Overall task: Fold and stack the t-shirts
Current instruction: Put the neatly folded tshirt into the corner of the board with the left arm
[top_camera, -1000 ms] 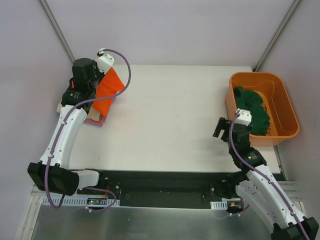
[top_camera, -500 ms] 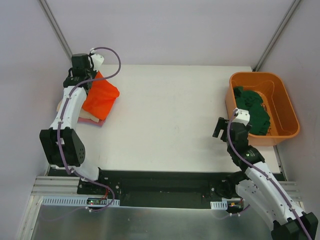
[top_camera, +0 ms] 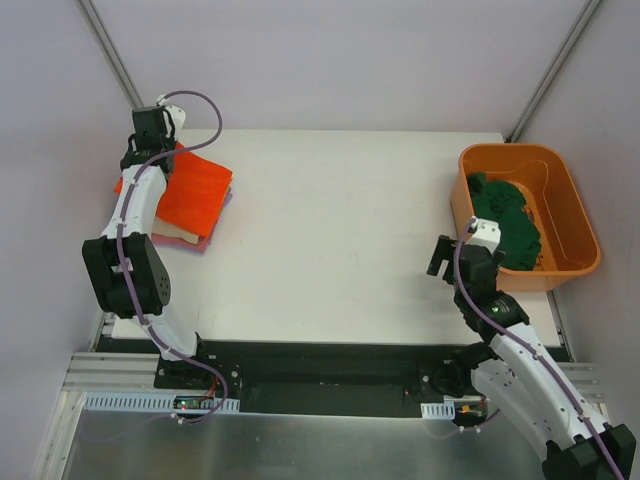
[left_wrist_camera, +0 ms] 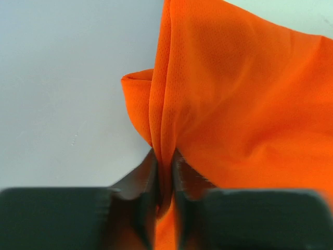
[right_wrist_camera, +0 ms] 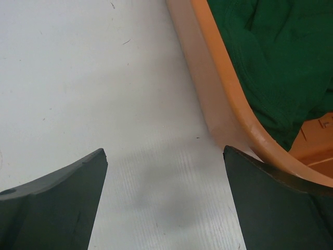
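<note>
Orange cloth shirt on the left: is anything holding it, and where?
Yes: the left arm's jaws pinch a bunched fold at the edge of the bright orange cloth t-shirt. The right arm's jaws are open, empty.

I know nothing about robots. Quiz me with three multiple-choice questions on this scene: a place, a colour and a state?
1. Where is the dark green shirt?
A) in the orange bin
B) draped over an arm
C) on the floor

2. What colour is the shirt that the left tool grips?
A) pink
B) orange
C) blue

3. How is the right tool?
A) open
B) shut on cloth
C) shut, empty

Answers:
1 A, green cloth lies inside the bin's walls.
2 B, the orange shirt is pinched between its fingers.
3 A, its fingers stand wide apart, holding nothing.
</note>
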You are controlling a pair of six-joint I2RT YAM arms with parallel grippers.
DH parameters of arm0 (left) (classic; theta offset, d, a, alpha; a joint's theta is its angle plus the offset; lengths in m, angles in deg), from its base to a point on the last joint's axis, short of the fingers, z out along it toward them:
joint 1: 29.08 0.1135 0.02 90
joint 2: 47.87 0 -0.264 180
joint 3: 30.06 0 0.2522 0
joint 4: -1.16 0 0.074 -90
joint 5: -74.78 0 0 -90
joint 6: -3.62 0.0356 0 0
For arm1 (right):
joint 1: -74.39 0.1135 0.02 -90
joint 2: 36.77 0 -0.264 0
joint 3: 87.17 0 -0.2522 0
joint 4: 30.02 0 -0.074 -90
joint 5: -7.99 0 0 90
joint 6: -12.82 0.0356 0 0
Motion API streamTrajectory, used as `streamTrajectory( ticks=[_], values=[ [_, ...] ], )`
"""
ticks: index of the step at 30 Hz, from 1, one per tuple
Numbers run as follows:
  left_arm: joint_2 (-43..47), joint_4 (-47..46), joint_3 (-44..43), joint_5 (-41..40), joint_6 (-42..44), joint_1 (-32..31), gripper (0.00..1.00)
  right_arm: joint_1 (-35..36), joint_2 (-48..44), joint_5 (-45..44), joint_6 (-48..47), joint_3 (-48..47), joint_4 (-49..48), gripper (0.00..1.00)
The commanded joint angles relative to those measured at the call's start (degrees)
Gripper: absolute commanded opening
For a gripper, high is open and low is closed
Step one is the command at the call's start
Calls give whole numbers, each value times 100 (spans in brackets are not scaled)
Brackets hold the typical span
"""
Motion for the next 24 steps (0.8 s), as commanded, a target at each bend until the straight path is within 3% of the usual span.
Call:
streamTrajectory(
  ticks=[1, 3, 4, 6, 9, 12, 19, 22, 24],
  values=[
    [92, -393, 61, -60, -238, 113, 31, -40, -100, -234, -33, -222, -10, 96],
    [75, -402, 26, -42, -291, 130, 57, -40, -100, -235, -33, -222, -10, 96],
    [66, -402, -9, -120, -334, 130, 75, -48, -109, -226, -33, -222, -10, 96],
    [57, -402, -132, -296, -431, 130, 99, -57, -118, -173, -24, -231, 8, 96],
    [302, -375, -273, -218, -948, 122, 99, -49, -144, -24, -24, -248, 16, 96],
    [811, -305, -159, 395, -1642, 122, 99, -49, -179, 47, -6, -240, 8, 96],
    [2034, -305, 438, 3462, -4215, 43, 99, -49, -136, 424, 38, -248, -98, 96],
    [2508, -331, 990, 3808, -4660, -631, 99, -57, -188, 740, 29, -266, -194, 96],
    [3043, -523, 1762, 2908, -4467, -1745, 99, -57, -311, 890, 11, -257, -221, 96]
  ],
)
